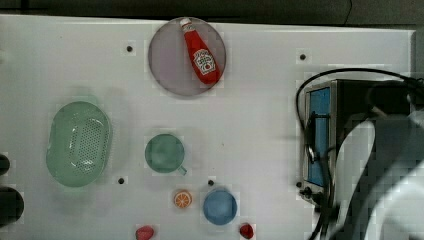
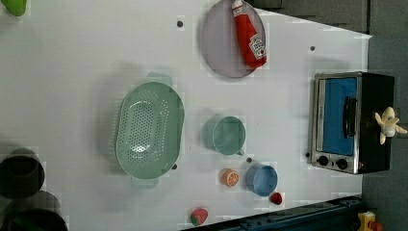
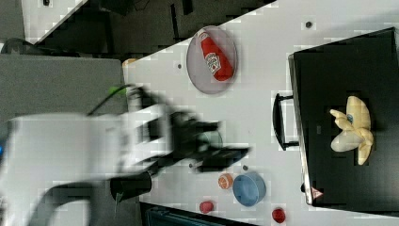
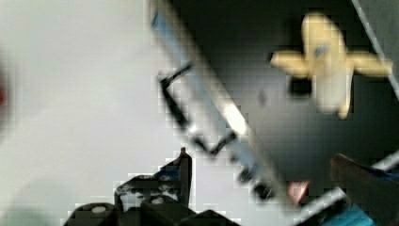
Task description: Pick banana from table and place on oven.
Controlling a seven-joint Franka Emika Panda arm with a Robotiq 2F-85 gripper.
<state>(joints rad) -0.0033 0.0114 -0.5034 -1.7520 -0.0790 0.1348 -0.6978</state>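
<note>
The pale-yellow peeled banana [image 3: 353, 129] lies on the black top of the oven [image 3: 348, 70], with nothing gripping it. It also shows in the left view as the banana [image 2: 388, 124] on the oven [image 2: 351, 122]. My gripper [image 4: 273, 176] is open, one finger [image 4: 183, 169] over the white table [image 4: 70, 94] in front of the oven door, the other finger [image 4: 362, 183] over the oven's edge, and the banana [image 4: 327, 70] lies apart from both. In the right view my blurred gripper [image 3: 231, 139] hangs above the table [image 3: 263, 103], off the oven's left. My arm [image 1: 390, 165] covers the oven [image 1: 320, 135] top.
A red ketchup bottle [image 1: 201, 52] lies on a grey plate [image 1: 167, 65]. A green colander [image 1: 79, 144], a green cup [image 1: 165, 153], a blue cup [image 1: 220, 206], an orange slice [image 1: 182, 199] and two red fruits [image 1: 145, 232] sit on the table [image 1: 250, 110].
</note>
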